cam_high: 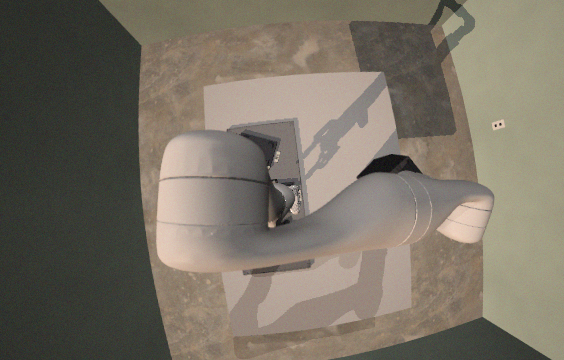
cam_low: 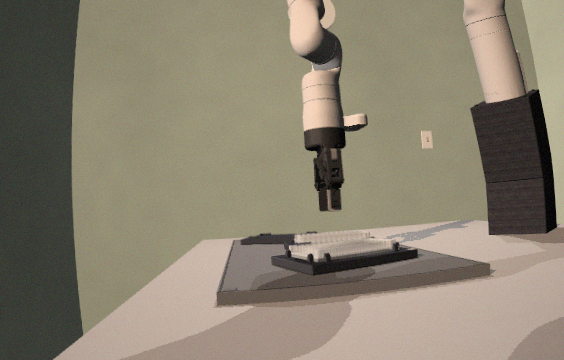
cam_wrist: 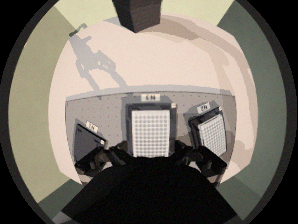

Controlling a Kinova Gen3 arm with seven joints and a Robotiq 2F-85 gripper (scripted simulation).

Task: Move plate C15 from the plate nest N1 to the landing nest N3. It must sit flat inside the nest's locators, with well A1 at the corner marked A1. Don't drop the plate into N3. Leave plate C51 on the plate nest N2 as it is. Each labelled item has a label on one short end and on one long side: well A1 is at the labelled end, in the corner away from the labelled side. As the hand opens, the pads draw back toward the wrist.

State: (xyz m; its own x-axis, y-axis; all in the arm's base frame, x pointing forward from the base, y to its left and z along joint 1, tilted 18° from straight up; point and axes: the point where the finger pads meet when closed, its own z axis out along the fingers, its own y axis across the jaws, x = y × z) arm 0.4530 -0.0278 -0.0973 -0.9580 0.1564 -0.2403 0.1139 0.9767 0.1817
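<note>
My gripper (cam_low: 329, 202) (cam_wrist: 150, 146) is open and empty, hanging well above the grey tray (cam_low: 242, 280) (cam_wrist: 113, 106) (cam_high: 287, 135). In the wrist view, a white well plate (cam_wrist: 150, 132) (cam_low: 332, 235) sits straight and flat in the centre nest, directly below my fingers. A second white plate (cam_wrist: 212, 135) (cam_low: 347, 248) sits in a turned black nest (cam_low: 362, 261) to the right. A dark empty nest (cam_wrist: 88, 139) (cam_high: 262, 142) (cam_low: 262, 239) lies turned at the left. The labels are too small to read, so I cannot tell which plate is C15 or C51. In the top view the arm hides both plates.
The arm's black base block (cam_low: 517, 165) (cam_high: 387, 167) stands on the table at the right, behind the tray. The arm's big links (cam_high: 212, 200) arch over the tray in the top view. The table's left edge (cam_low: 152, 295) is near the tray.
</note>
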